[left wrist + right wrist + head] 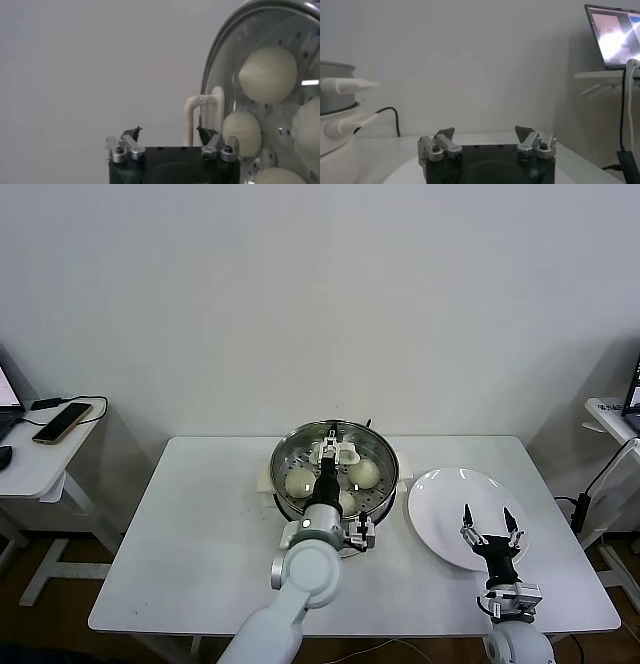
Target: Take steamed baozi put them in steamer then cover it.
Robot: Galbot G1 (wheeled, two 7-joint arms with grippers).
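Note:
The steamer is a shiny round pot with a perforated tray, at the table's back centre. Three baozi lie in it at the left, right and front. A fourth is mostly hidden under my left gripper, which reaches over the tray's far side. In the left wrist view that gripper is open and empty, with baozi on the tray beside it. My right gripper is open and empty over the bare white plate; it also shows in the right wrist view. A clear lid is on the steamer.
The lid's cream handle sticks out beside my left gripper. A black cord runs behind the steamer. A side table with a phone stands at the left. A laptop sits on a stand at the right.

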